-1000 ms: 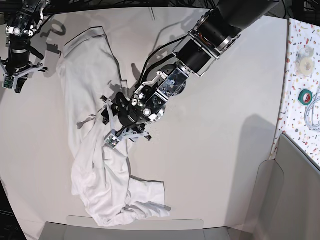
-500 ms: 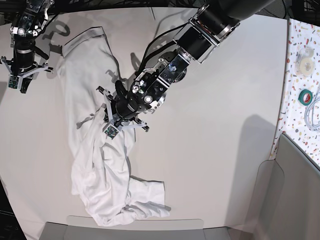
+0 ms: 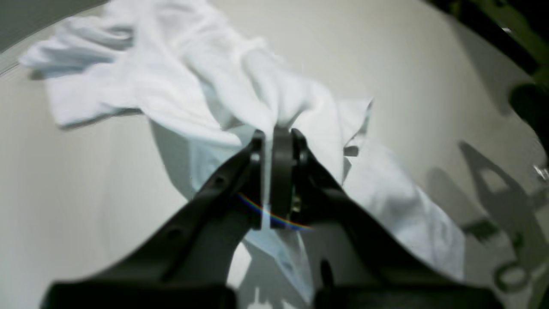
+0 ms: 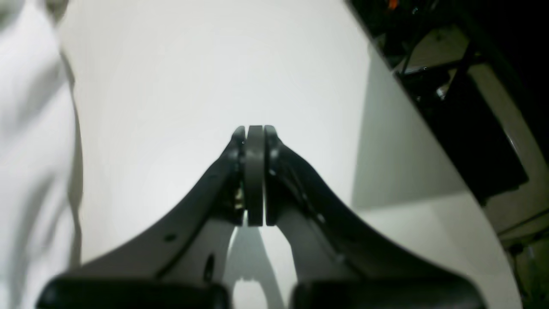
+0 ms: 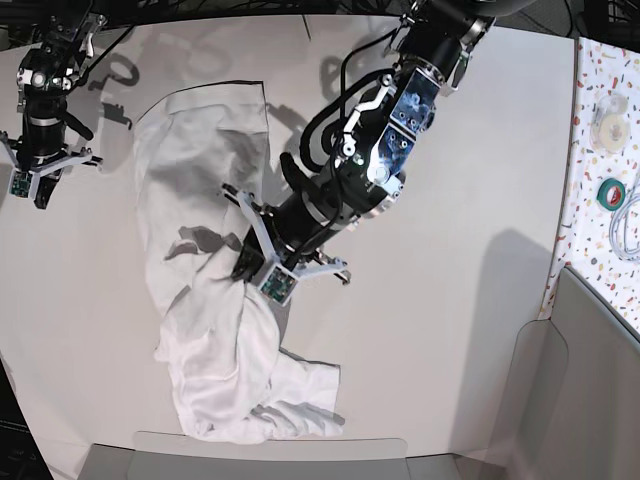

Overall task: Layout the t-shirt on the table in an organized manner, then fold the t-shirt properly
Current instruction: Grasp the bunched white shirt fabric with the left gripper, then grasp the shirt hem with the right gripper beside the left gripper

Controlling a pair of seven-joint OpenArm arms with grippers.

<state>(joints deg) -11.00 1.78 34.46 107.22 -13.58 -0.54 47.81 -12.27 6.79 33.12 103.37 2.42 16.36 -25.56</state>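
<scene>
Base view gives us the whole scene from above: the t-shirt (image 5: pixel 215 270) lies as a long, crumpled white strip of soft cloth on the table (image 5: pixel 450 300), a smooth matte off-white surface without any mark. The cloth is full of wrinkles and folds; its upper part is spread flatter, and its lower part is bunched near the front edge of the table. At the far right we see a narrow speckled strip (image 5: pixel 605 150) with a green tape roll (image 5: pixel 611 193) and a pale tape roll (image 5: pixel 607 122) on it.

The left gripper (image 3: pixel 274 141) has its dark, smooth jaws pressed together on a ridge of the t-shirt (image 3: pixel 180 73), and the fabric rises in a peak just at the tips. In the left wrist view a greyish hem runs along one edge of the cloth.

The right gripper (image 4: pixel 254 137) has its jaws fully together with nothing between them. It hangs over the bare table (image 4: pixel 206 86), well apart from the main body of the shirt; in the right wrist view only a blurred white edge of the t-shirt (image 4: pixel 30 128) shows at the left side. In the base view this gripper (image 5: pixel 30 185) is at the far left, beside the upper part of the shirt without touching it.
</scene>
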